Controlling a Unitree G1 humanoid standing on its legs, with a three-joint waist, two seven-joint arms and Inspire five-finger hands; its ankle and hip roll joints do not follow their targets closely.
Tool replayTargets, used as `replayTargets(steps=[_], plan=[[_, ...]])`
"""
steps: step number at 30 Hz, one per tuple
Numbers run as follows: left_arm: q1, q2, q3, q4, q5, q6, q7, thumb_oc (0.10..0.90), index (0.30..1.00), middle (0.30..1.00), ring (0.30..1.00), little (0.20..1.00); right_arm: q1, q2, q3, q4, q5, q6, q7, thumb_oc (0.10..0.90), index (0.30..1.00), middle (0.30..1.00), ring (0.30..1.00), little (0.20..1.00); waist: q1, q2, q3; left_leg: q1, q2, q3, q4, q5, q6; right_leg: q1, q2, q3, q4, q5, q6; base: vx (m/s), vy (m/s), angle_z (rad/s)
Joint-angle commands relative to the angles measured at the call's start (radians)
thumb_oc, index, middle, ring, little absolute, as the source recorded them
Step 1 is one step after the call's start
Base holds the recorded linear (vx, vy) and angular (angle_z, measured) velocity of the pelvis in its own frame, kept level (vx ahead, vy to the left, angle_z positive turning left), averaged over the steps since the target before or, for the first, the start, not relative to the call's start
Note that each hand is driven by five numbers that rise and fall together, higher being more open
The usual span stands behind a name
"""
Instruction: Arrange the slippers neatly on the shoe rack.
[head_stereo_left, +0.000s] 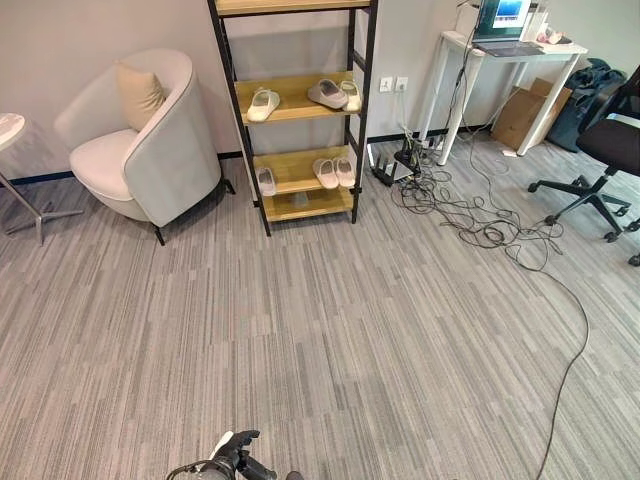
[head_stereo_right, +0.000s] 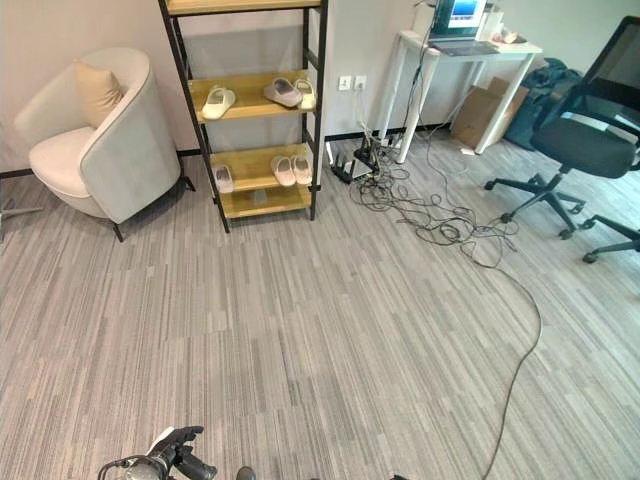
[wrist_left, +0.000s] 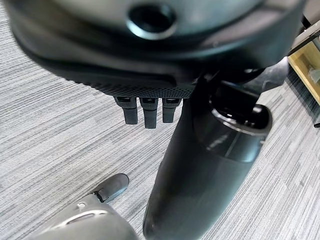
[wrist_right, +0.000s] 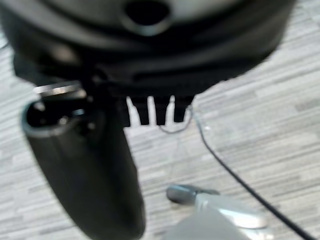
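The wooden shoe rack (head_stereo_left: 296, 92) with a black frame stands against the far wall. On its middle shelf lie a white slipper (head_stereo_left: 263, 104) on the left and a grey slipper (head_stereo_left: 327, 94) beside a cream slipper (head_stereo_left: 351, 95) on the right. The lower shelf holds a small pale slipper (head_stereo_left: 266, 181) and a pale pair (head_stereo_left: 335, 172) side by side. My left hand (wrist_left: 145, 112) hangs over bare carpet, far from the rack, fingers straight and holding nothing. It also shows at the near edge (head_stereo_left: 235, 455). My right hand (wrist_right: 157, 110) hangs open over the carpet too.
A pale armchair (head_stereo_left: 150, 140) with a cushion stands left of the rack. Right of it a tangle of cables (head_stereo_left: 470, 215) spreads over the floor below a white desk (head_stereo_left: 500, 50) with a laptop. A black office chair (head_stereo_left: 610, 150) is at the far right.
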Motion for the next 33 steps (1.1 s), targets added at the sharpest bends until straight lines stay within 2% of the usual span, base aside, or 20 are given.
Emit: replayTargets(steps=[1,11,14,18,22,25,28,31,33], plan=[[-0.08,-0.02,-0.019,0.025,0.025,-0.039,0.028,0.8,0.9,0.9,0.9,0.9,0.011,-0.02,0.006,-0.007,0.003,-0.018,-0.007,0.8,0.9,0.9,0.9,0.9,0.009,-0.003,-0.024,-0.016,-0.02,0.048,0.002,-0.029,-0.065,-0.041,-0.037,-0.078,0.101,-0.027,0.099,0.0,0.0,0.0],[-0.071,-0.017,-0.013,0.027,0.006,-0.033,0.025,0.8,0.9,0.9,0.9,0.9,-0.002,-0.025,0.029,-0.017,-0.026,-0.012,-0.002,0.8,0.9,0.9,0.9,0.9,0.011,0.003,0.008,0.008,-0.006,0.054,0.027,-0.039,-0.064,-0.081,-0.025,-0.048,0.196,-0.065,0.081,0.02,-0.062,-0.05],[-0.082,-0.011,-0.016,0.011,-0.003,-0.036,0.02,0.8,0.9,0.9,0.9,0.9,-0.017,-0.037,0.042,-0.028,-0.025,-0.014,-0.001,0.8,0.9,0.9,0.9,0.9,0.03,-0.021,0.044,-0.095,0.013,0.05,0.23,-0.083,-0.071,-0.093,-0.031,-0.027,0.226,-0.079,0.068,-0.03,-0.138,-0.29],[-0.087,-0.009,-0.026,0.005,-0.003,-0.037,0.023,0.8,0.9,0.9,0.9,0.9,-0.017,-0.059,0.036,-0.043,-0.014,-0.016,-0.003,0.8,0.9,0.9,0.9,0.9,0.04,-0.041,0.06,-0.203,0.03,0.028,0.404,-0.062,-0.068,-0.09,-0.048,-0.031,0.237,-0.079,0.051,0.05,-0.073,-0.23],[-0.08,-0.013,-0.026,0.008,-0.003,-0.036,0.022,0.8,0.9,0.9,0.9,0.9,-0.018,-0.067,0.039,-0.041,-0.02,-0.014,-0.001,0.8,0.9,0.9,0.9,0.9,0.047,-0.041,0.05,-0.219,0.004,0.017,0.341,-0.087,-0.048,-0.076,-0.048,-0.028,0.224,-0.092,0.053,0.17,0.007,-0.03],[-0.068,-0.016,-0.019,0.014,0.007,-0.037,0.023,0.8,0.9,0.9,0.9,0.9,-0.028,-0.074,0.049,-0.036,-0.052,-0.011,-0.004,0.8,0.9,0.9,0.9,0.9,0.079,-0.025,0.031,-0.251,-0.016,0.04,0.181,-0.001,-0.058,-0.019,-0.028,-0.028,0.192,-0.119,0.059,0.29,0.063,0.16],[-0.062,-0.016,-0.011,0.016,0.013,-0.037,0.022,0.8,0.9,0.9,0.9,0.9,-0.031,-0.063,0.051,-0.036,-0.067,-0.006,-0.004,0.8,0.9,0.9,0.9,0.9,0.095,-0.022,0.017,-0.245,-0.028,0.039,0.11,0.018,-0.052,0.017,-0.015,-0.013,0.192,-0.147,0.064,0.36,0.089,0.17],[-0.042,-0.019,-0.004,0.027,0.012,-0.035,0.023,0.8,0.9,0.9,0.9,0.9,-0.026,-0.052,0.051,-0.024,-0.086,-0.003,-0.003,0.8,0.9,0.9,0.9,0.9,0.108,-0.04,-0.007,-0.225,-0.062,0.038,0.112,0.007,-0.032,0.048,-0.044,-0.004,0.191,-0.15,0.081,0.34,0.097,-0.29],[-0.044,-0.016,0.001,0.028,0.008,-0.032,0.021,0.8,0.9,0.9,0.9,0.9,-0.029,-0.049,0.047,-0.029,-0.093,-0.002,0.0,0.8,0.9,0.9,0.9,0.9,0.113,-0.043,-0.01,-0.2,-0.077,0.036,0.098,-0.01,-0.011,0.013,-0.07,0.001,0.287,-0.13,0.103,0.28,0.132,-0.5]])
